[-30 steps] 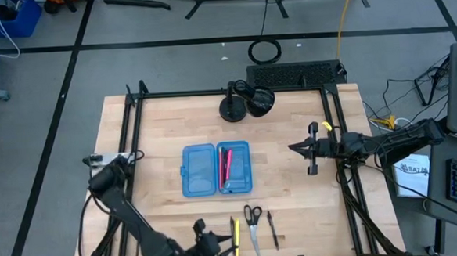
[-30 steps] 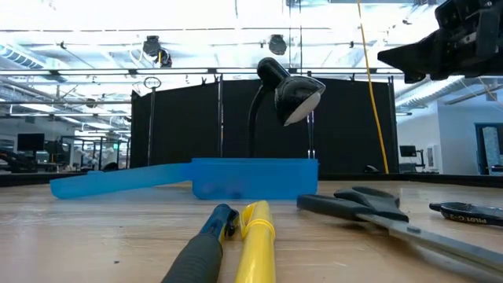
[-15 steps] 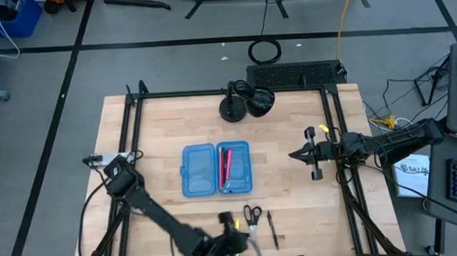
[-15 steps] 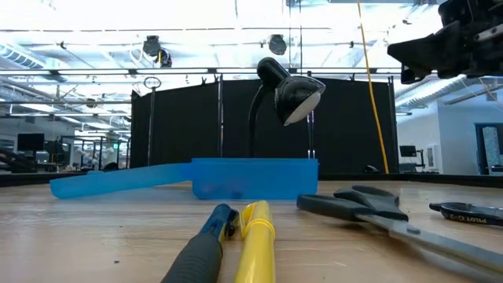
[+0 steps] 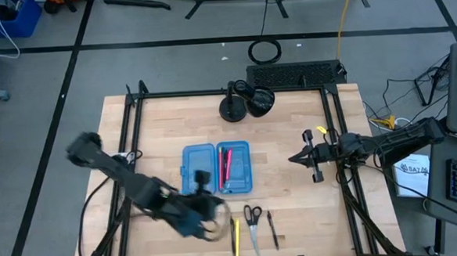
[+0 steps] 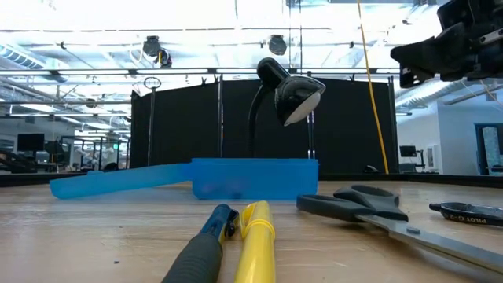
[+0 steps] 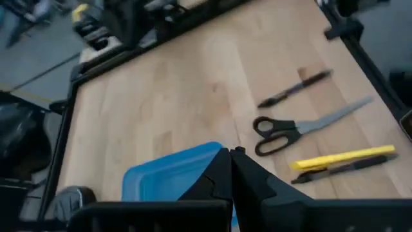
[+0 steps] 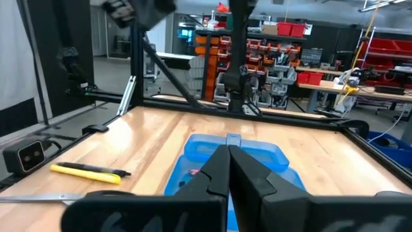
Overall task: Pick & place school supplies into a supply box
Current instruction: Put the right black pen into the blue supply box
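The supply box (image 5: 216, 169), translucent blue, lies open at mid-table; pink-red pens (image 5: 226, 166) lie in its right half. Near the front edge lie a yellow pen (image 5: 236, 237), a dark pen (image 5: 231, 228) beside it, the scissors (image 5: 253, 221) and a black pen (image 5: 272, 229). My left gripper (image 5: 202, 179) hovers blurred over the box's near side; its fingers (image 7: 222, 169) are shut with nothing between them, and the box (image 7: 168, 174) lies below them. My right gripper (image 5: 295, 157) hangs shut above the table's right part, pointing at the box (image 8: 257, 154).
A black desk lamp (image 5: 243, 102) stands at the far edge behind the box. Black frame rails (image 5: 335, 138) run along the table's left and right sides. Bare wood lies between the box and my right gripper.
My left arm has swept from the table's near edge, first rightward past the yellow pen, then toward the far edge to the supply box's near side. The pens and scissors at the front lie where they were.
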You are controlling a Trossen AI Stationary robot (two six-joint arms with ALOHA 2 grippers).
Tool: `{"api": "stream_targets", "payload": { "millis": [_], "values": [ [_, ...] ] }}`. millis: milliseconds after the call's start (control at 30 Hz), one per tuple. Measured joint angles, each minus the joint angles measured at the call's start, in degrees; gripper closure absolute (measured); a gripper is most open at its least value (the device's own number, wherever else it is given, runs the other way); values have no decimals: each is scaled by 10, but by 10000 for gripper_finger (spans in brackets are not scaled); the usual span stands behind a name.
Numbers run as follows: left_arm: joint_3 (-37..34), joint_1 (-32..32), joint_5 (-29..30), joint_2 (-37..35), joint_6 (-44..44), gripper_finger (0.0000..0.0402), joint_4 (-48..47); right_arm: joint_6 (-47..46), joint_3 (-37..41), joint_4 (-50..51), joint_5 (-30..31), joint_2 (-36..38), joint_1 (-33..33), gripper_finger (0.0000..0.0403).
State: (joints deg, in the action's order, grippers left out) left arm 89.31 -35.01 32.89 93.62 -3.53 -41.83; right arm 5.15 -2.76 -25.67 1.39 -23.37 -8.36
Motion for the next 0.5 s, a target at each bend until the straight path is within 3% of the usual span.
{"api": "stream_targets", "payload": {
  "millis": [167,300,400,500],
  "values": [
    [-293,-56,-7,-149,33,400,343,0,0,11,0,-12,0,403],
    [-459,-79,-49,-186,49,400,579,1,0,3,0,-20,0,403],
    [-524,-105,-26,-192,45,401,656,-5,0,-8,0,-21,0,403],
    [-563,-132,43,-192,38,401,670,-34,0,-11,0,-21,0,403]
  ]
}}
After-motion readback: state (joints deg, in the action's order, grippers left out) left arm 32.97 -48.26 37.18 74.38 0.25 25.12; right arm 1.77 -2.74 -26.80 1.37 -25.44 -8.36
